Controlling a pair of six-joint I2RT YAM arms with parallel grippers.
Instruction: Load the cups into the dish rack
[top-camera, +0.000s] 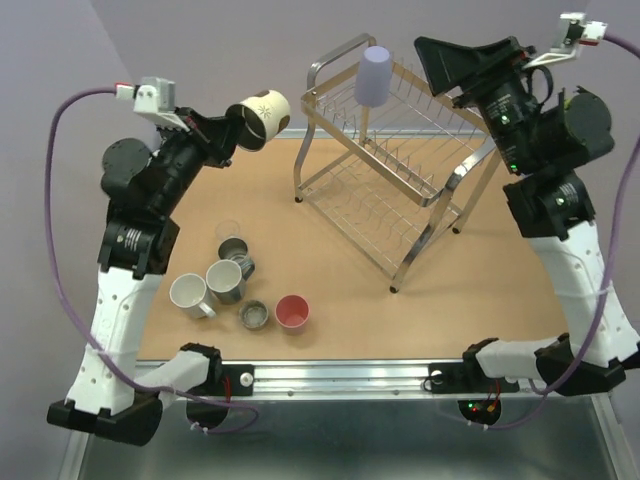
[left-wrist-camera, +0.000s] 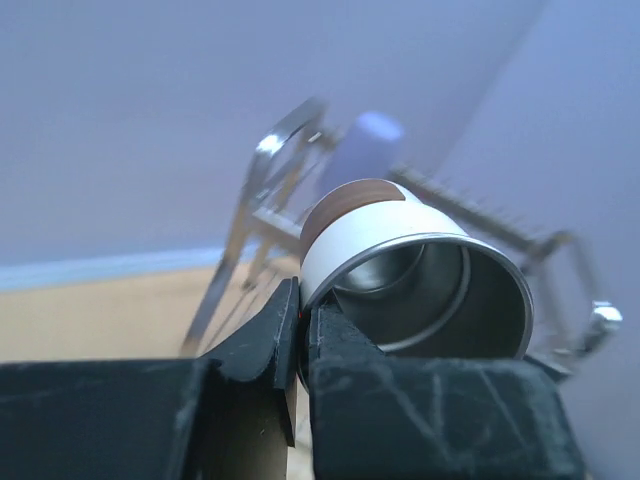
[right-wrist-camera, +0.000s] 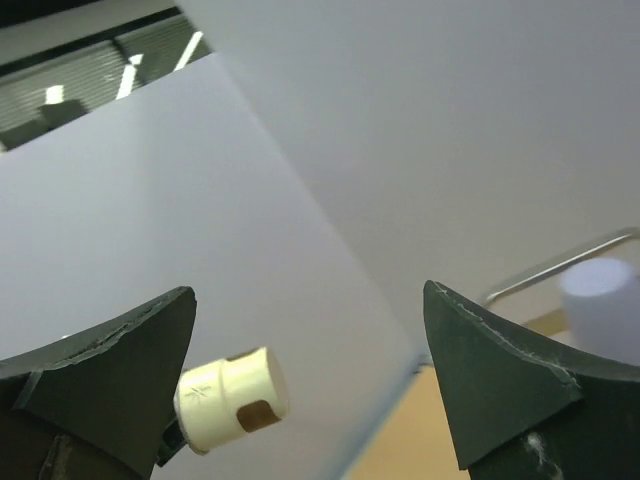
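Observation:
My left gripper (top-camera: 238, 128) is shut on the rim of the cream-and-brown cup (top-camera: 264, 116) and holds it high in the air, left of the dish rack (top-camera: 400, 190). One finger is inside the cup (left-wrist-camera: 415, 270) and one outside. A lavender cup (top-camera: 374, 76) stands upside down on the rack's top tier. My right gripper (top-camera: 455, 60) is open and empty, raised beside the rack's right end; its view shows the held cup (right-wrist-camera: 232, 398) and the lavender cup (right-wrist-camera: 602, 300). A white handled mug (top-camera: 189, 295), a grey-teal cup (top-camera: 226, 281), metal cups (top-camera: 254, 316) and a pink cup (top-camera: 292, 312) sit at the table's front left.
The chrome rack stands at the back middle of the wooden table (top-camera: 500, 300) on bent legs. The group of cups lies near the left arm's base. A purple wall (top-camera: 200, 40) is behind the table.

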